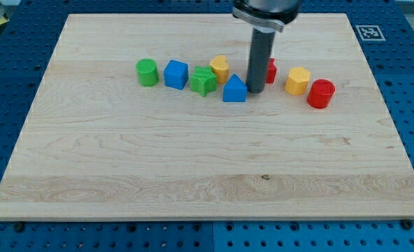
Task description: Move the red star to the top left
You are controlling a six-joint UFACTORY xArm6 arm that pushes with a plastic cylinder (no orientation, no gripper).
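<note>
The red star [270,71] lies near the view's top centre, mostly hidden behind my rod; only its right part shows. My tip [255,92] rests on the board just in front of it, at its lower left, and right beside the blue house-shaped block [234,89]. A yellow block [219,68] sits to the left of the rod. Whether the tip touches the star cannot be told.
A row of blocks crosses the upper board: green cylinder [147,72], blue cube [176,74], green star [203,81], yellow hexagon [297,80], red cylinder [320,94]. The wooden board [193,161] lies on a blue perforated table. A marker tag [366,32] is at top right.
</note>
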